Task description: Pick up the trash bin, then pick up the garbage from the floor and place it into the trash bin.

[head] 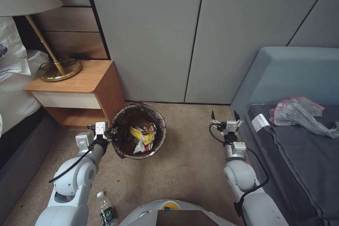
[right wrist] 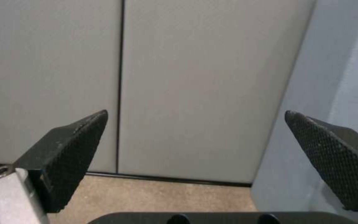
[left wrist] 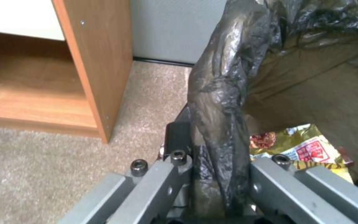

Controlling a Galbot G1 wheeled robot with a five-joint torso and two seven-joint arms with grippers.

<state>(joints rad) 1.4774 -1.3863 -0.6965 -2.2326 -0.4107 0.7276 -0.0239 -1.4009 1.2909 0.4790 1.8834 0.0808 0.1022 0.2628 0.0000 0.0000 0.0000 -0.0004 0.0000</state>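
Our left gripper [head: 112,133] has its jaws clamped on the left rim of the small round trash bin lined with a dark bag [head: 159,137], which stands upright, mouth up, beside the wooden nightstand [head: 84,88]. Yellow and red-and-white snack wrappers [head: 144,136] lie inside. Our right gripper [head: 224,117] hovers beside the blue sofa [head: 282,74], jaws wide open and empty. A clear plastic bottle [head: 105,209] lies lengthwise on the carpet [head: 190,169].

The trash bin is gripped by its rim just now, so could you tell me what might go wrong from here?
1. The left end effector pinches the trash bin at one rim spot, over the loose bag liner; the liner could slip or the bin tip.
2. The wrappers inside could spill if it tilts.
3. The nightstand stands close beside the bin and could be bumped.

The right end effector is open near the sofa.
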